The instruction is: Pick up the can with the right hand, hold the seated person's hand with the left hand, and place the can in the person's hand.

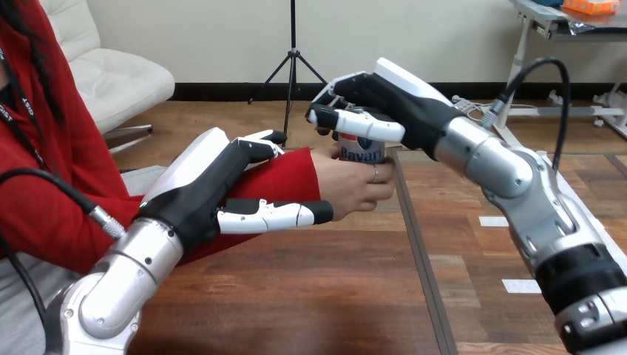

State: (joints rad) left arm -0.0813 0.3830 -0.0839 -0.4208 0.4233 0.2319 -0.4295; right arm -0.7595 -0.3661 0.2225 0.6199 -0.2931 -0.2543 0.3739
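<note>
Can (364, 150) is at mid scene, upright, held up off the table and caught between two hands. Right hand (384, 100) comes at it from the right and above: fingers curled over the can's top and far side, thumb lying across its front just under the rim, so it grips the can. Person's hand (353, 185) is under and around the can's lower part, fingers wrapped on the near side and touching it, so both hands are on the can. Can's bottom is hidden by the person's hand. Left of that, red sleeve (285, 174) runs in from the left edge to the wrist. Left hand (200, 196) is held open beside the sleeved forearm just short of the wrist: fingers at the top, thumb stretched along the underside with its tip just past the cuff. Robot's two hands are apart, not touching. Table (310, 296) is wooden, near, with a dark seam running near to far, right of centre.
</note>
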